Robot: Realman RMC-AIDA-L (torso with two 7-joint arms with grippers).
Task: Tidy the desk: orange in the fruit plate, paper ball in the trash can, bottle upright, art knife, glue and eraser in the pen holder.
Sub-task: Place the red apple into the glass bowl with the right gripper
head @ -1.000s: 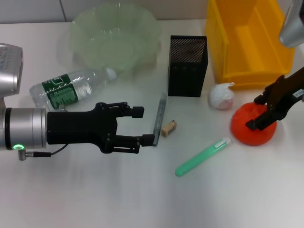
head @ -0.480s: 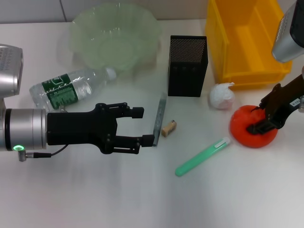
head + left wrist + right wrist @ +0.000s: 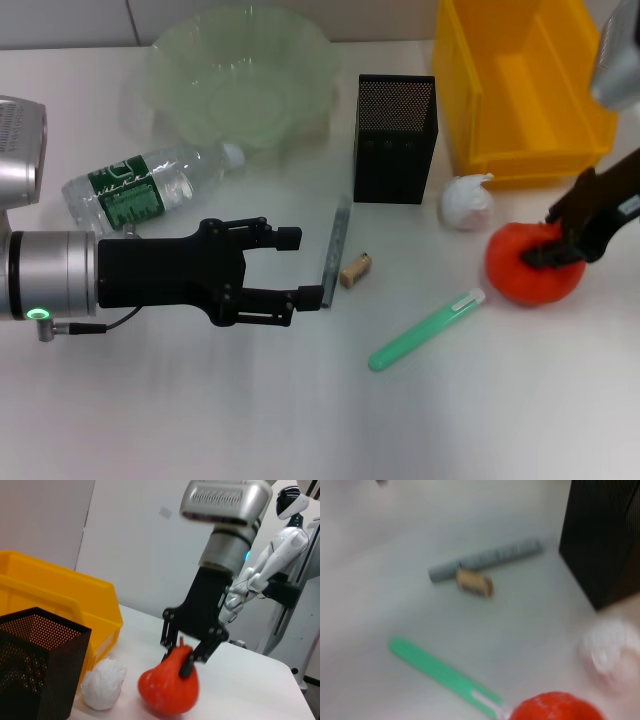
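Note:
The orange (image 3: pixel 528 268) lies at the desk's (image 3: pixel 200 400) right side, and my right gripper (image 3: pixel 555 250) is shut on its top. The left wrist view shows those fingers (image 3: pixel 188 664) clasping the orange (image 3: pixel 167 690). My left gripper (image 3: pixel 303 267) hovers open mid-desk, just left of the grey art knife (image 3: pixel 335 240). The tan eraser (image 3: pixel 355 270) and the green glue stick (image 3: pixel 425 330) lie beside the knife. The paper ball (image 3: pixel 467 203) sits between the pen holder (image 3: pixel 395 135) and the orange. The bottle (image 3: pixel 150 185) lies on its side below the fruit plate (image 3: pixel 240 80). The yellow trash can (image 3: pixel 520 80) stands far right.
The right wrist view shows the art knife (image 3: pixel 485 560), eraser (image 3: pixel 475 582), glue stick (image 3: pixel 440 672), pen holder (image 3: pixel 605 540), paper ball (image 3: pixel 607 650) and orange (image 3: pixel 555 707). Bare white tabletop runs along the near edge.
My right gripper has shifted slightly right and up on the orange, its fingers settling on the top. The left arm has not moved.

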